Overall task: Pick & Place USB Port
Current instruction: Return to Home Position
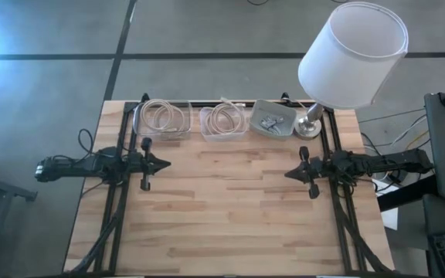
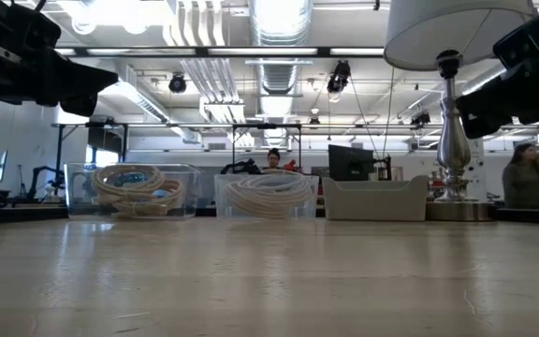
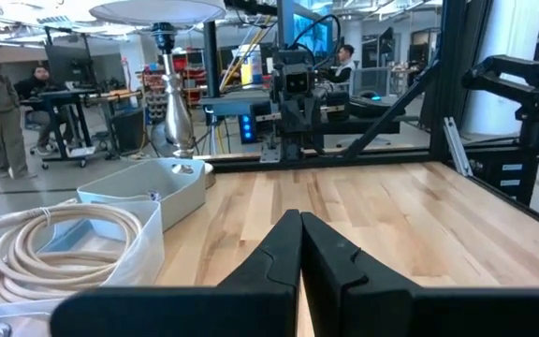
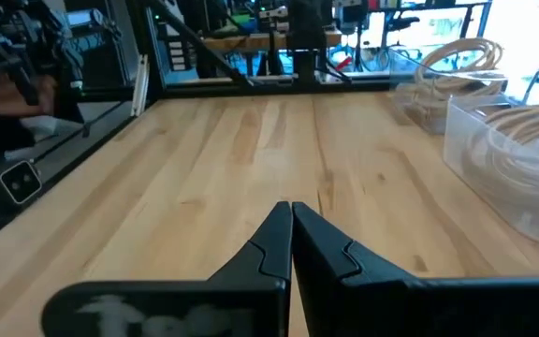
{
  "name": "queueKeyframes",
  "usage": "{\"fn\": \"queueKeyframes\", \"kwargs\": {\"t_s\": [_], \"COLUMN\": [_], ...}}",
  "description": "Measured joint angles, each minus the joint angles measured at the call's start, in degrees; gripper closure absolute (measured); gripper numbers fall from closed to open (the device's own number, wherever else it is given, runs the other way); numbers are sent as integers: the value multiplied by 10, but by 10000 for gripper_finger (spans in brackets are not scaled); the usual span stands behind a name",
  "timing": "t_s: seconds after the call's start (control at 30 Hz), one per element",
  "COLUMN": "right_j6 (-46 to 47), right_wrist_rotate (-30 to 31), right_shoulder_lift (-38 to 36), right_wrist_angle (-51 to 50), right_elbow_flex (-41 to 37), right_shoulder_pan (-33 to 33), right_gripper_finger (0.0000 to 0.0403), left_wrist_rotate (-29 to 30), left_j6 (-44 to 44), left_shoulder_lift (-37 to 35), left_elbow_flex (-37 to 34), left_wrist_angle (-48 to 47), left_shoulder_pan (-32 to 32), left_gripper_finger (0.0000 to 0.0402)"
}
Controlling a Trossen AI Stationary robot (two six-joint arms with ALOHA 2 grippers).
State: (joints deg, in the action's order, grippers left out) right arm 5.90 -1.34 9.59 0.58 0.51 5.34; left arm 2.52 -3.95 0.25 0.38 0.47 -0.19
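Observation:
Three bins stand along the table's far edge: a clear bin [image 1: 163, 119] with a coiled cream cable, a second clear bin [image 1: 223, 122] with another coiled cable, and a grey bin [image 1: 273, 118] holding small metal USB parts [image 1: 269, 122]. My left gripper [image 1: 168, 163] is shut and empty above the table's left side; it also shows in its wrist view [image 3: 299, 220]. My right gripper [image 1: 287, 173] is shut and empty above the right side, seen also in its wrist view [image 4: 291, 208]. The two grippers point toward each other.
A table lamp with a white shade [image 1: 352, 54] and a metal base [image 1: 309, 125] stands at the far right corner, beside the grey bin. Black frame rails run along both sides of the table. The wooden tabletop [image 1: 230, 208] lies between the arms. People show in the room behind.

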Motion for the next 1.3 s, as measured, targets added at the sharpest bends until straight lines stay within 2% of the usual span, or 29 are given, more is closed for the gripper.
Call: {"fn": "queueKeyframes", "kwargs": {"t_s": [0.27,0.47,1.3], "right_j6": [-19,-20,-19], "right_wrist_rotate": [0,0,0], "right_shoulder_lift": [1,1,1], "right_wrist_angle": [0,0,1], "right_elbow_flex": [0,0,0], "right_shoulder_pan": [0,0,0], "right_gripper_finger": [394,394,394], "left_wrist_rotate": [4,5,2], "left_j6": [-26,-3,-1], "left_shoulder_lift": [0,0,0], "left_elbow_flex": [0,0,0], "left_wrist_angle": [10,12,15], "left_shoulder_pan": [0,0,0], "left_gripper_finger": [392,392,392]}}
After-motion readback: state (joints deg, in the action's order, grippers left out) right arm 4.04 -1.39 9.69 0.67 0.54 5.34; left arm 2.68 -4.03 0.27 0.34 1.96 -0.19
